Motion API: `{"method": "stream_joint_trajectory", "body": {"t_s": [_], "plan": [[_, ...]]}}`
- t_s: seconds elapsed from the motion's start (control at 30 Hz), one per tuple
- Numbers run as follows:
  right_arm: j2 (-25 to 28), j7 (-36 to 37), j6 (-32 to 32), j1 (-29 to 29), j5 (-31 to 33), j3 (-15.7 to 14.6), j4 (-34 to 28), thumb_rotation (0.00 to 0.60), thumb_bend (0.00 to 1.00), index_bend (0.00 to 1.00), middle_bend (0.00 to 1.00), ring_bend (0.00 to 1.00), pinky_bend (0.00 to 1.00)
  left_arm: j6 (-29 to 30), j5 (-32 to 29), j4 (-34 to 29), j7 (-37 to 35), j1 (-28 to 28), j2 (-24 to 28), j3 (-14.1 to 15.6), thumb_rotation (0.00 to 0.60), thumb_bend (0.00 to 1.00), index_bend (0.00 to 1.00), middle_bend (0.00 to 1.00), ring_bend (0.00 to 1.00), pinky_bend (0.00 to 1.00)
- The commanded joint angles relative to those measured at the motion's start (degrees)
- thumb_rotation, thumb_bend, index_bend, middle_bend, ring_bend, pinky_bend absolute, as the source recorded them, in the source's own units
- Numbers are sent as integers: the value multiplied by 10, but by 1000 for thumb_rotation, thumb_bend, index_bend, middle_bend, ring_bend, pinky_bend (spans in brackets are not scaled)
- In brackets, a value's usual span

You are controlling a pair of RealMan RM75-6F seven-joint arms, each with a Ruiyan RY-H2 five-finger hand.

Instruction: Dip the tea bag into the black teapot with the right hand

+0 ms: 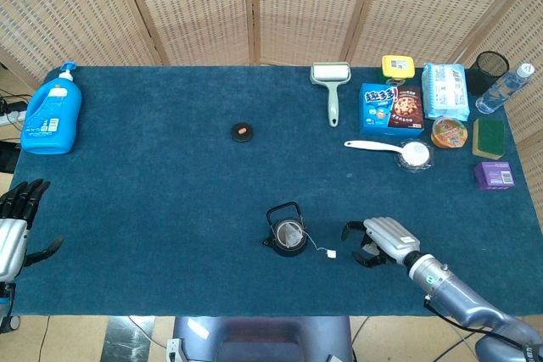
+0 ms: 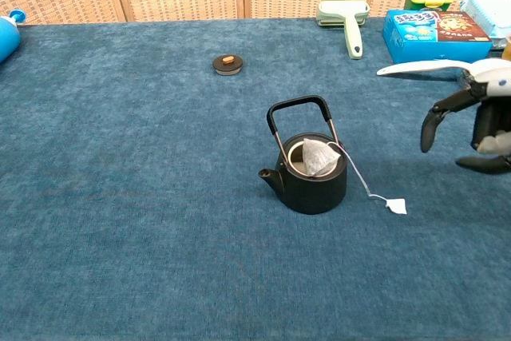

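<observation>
The black teapot (image 2: 310, 178) (image 1: 286, 236) stands upright near the table's front middle, handle raised. The tea bag (image 2: 320, 157) sits in its open mouth. Its string runs over the rim down to the paper tag (image 2: 396, 206) (image 1: 331, 253), which lies on the cloth to the right of the pot. My right hand (image 2: 479, 128) (image 1: 377, 242) is to the right of the pot, apart from the tag, fingers spread and holding nothing. My left hand (image 1: 19, 218) hovers at the table's front left corner, fingers apart and empty.
The teapot lid (image 2: 227, 64) (image 1: 243, 131) lies behind the pot. A blue detergent bottle (image 1: 52, 112) stands far left. At the back right are a lint roller (image 1: 329, 83), snack box (image 1: 390, 108), white spoon (image 1: 392, 150), wipes pack (image 1: 445, 89) and other small items.
</observation>
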Motion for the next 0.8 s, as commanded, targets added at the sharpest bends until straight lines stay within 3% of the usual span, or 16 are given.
{"method": "stream_joint_trajectory", "body": {"t_s": [0.03,0.23,0.47,0.67,0.8], "plan": [[13,1,-11,3,-21,-10,-2,600,455,195,973,1000,1000,0,0,-4,4,0,1,0,600,242,0,61,0,85],[50,16,-42,30,-60,-11,-39,600,507,135,998,1000,1000,0,-1,-9,10,-1,2,-2,600,242,0,61,0,85],[78,17,-118,84,-76,-8,-76,600,670,41,1000,1000,1000,6,-7,-8,10,1,6,-7,600,242,0,61,0,85],[75,4,-170,123,-46,5,-83,600,807,13,1000,1000,1000,7,-8,-8,9,2,8,-7,600,242,0,61,0,85],[67,-7,-187,139,-26,13,-82,600,834,5,1000,1000,1000,7,-9,-7,8,3,8,-7,600,242,0,61,0,85]]}}
